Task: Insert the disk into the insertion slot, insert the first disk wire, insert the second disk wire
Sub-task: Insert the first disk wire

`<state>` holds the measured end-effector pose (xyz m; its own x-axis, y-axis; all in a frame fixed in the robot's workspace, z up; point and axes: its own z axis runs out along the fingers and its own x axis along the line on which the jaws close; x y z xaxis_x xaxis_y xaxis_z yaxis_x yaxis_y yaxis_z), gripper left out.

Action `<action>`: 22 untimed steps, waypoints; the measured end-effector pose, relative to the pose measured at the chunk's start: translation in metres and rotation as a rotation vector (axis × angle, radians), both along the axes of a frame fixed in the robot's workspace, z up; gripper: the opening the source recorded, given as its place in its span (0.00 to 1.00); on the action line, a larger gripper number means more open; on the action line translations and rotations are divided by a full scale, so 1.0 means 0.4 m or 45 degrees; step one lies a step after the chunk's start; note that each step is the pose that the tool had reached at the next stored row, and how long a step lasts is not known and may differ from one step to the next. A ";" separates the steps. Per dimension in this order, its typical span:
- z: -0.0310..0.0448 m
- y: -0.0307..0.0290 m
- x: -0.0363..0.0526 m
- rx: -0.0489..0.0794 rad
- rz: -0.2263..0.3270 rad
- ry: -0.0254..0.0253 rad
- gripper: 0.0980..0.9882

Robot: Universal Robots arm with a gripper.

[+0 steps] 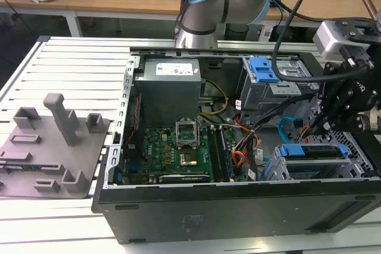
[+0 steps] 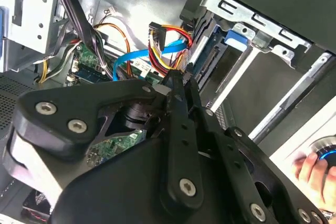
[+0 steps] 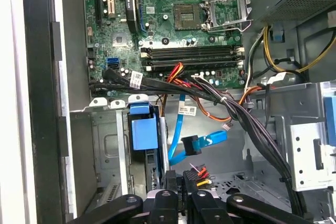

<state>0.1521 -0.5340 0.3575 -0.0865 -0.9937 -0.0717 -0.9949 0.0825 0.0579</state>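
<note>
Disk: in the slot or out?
In. In the exterior view the disk sits inside the slot; the first wrist view shows its blue carrier between the slot's walls. The fingers pinch a wire plug.

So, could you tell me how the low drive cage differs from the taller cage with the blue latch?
The low drive cage sits low and holds the disk in its blue carrier; the taller cage stands higher and carries a blue latch on top. The gripper hangs close to the low cage, apart from the taller one. Both are light grey metal.
</note>
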 end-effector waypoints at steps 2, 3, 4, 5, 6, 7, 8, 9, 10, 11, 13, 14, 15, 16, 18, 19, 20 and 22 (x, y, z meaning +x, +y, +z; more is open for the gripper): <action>0.000 -0.023 0.000 0.000 0.000 0.0000 0.07; 0.000 -0.037 0.000 0.000 0.000 0.0000 0.07; -0.002 -0.046 0.001 0.000 0.000 0.0001 0.07; -0.005 -0.046 0.003 0.001 0.000 0.0002 0.07; -0.006 -0.046 0.006 0.000 0.000 0.0005 0.07; -0.011 -0.046 0.013 0.000 0.000 0.0017 0.07; -0.016 -0.046 0.018 0.000 0.000 0.0031 0.07; -0.022 -0.046 0.024 0.000 0.000 0.0050 0.07; -0.024 -0.046 0.026 0.000 0.000 0.0056 0.07; -0.026 -0.046 0.029 0.000 0.000 0.0062 0.07; -0.031 -0.045 0.034 0.000 0.000 0.0074 0.07; -0.033 -0.045 0.035 0.000 0.000 0.0078 0.07; -0.035 -0.045 0.036 0.000 0.000 0.0079 0.07; -0.035 -0.045 0.036 0.000 0.000 0.0079 0.07; -0.036 -0.045 0.036 0.000 0.000 0.0080 0.07; -0.036 -0.045 0.036 0.000 0.000 0.0080 0.07; -0.037 -0.045 0.036 0.000 0.001 0.0079 0.07; -0.038 -0.045 0.036 0.002 0.001 0.0080 0.07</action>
<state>0.1666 -0.5519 0.3424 -0.0864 -0.9936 -0.0730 -0.9946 0.0818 0.0644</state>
